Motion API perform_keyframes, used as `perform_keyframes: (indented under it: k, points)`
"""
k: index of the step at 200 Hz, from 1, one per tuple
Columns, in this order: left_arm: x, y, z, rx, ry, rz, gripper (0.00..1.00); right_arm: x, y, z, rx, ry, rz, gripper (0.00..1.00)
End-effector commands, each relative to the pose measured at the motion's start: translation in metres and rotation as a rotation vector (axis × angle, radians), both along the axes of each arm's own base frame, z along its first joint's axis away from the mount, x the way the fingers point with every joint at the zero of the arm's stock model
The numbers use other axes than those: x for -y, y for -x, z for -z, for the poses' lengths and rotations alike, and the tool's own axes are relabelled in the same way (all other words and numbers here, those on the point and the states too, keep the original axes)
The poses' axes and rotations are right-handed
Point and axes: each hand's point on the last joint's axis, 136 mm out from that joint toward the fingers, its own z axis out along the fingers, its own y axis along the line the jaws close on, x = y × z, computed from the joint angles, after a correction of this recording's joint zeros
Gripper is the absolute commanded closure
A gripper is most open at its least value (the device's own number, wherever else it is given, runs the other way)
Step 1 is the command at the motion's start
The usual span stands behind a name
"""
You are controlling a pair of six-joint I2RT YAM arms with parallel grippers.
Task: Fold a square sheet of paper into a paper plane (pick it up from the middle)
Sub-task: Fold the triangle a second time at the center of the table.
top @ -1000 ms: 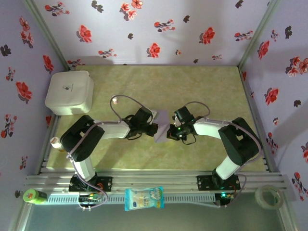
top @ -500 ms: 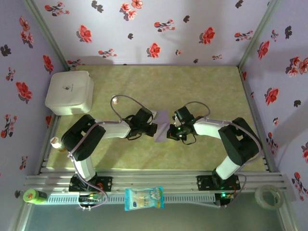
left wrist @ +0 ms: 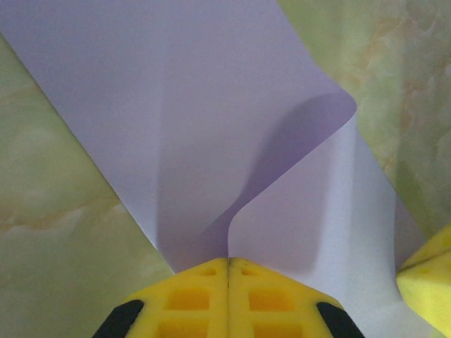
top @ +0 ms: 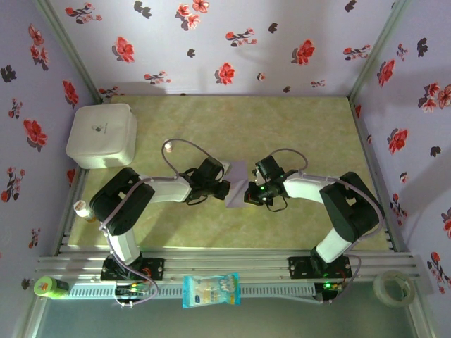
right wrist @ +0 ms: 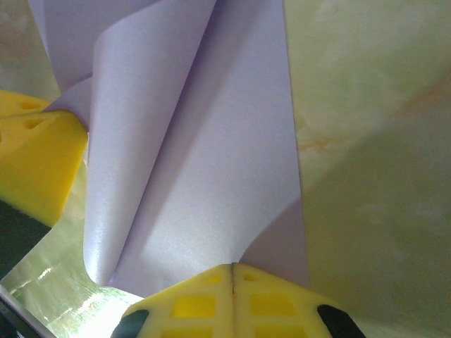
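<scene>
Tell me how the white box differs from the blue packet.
The box is white, bulky and rounded; the packet is blue-and-white, flat and smaller. The box sits by the table's far-left corner; the packet lies off it, beyond its near edge. Neither is held.

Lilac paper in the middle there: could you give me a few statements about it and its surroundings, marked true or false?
1. The left end effector and the right end effector are both shut on the sheet of paper. True.
2. The sheet of paper lies flat on the table. False: it curls over in a loose bend between the two end effectors.
3. A white box sits near the table's far left corner. True.
4. The sheet of paper touches the white box. False: it is held mid-table, well apart from the box.
</scene>
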Motion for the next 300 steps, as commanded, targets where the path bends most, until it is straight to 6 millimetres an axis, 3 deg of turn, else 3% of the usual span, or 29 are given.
perform_keyframes:
  k: [1, 111, 216, 300]
  points:
    - [-0.003, -0.011, -0.012, 0.051, 0.0, -0.029, 1.0, 0.027, 0.019, 0.025, -0.077, 0.144, 0.004, 0.97]
    - [0.002, -0.012, -0.01, 0.043, 0.0, -0.003, 0.99, 0.026, 0.02, 0.028, -0.084, 0.141, 0.005, 0.96]
    - [-0.001, -0.005, 0.009, -0.013, -0.031, 0.004, 0.99, 0.026, 0.02, 0.028, -0.088, 0.141, 0.003, 0.96]
    - [-0.002, -0.004, -0.008, 0.004, 0.011, -0.018, 1.0, 0.026, 0.018, 0.026, -0.083, 0.143, 0.005, 0.96]
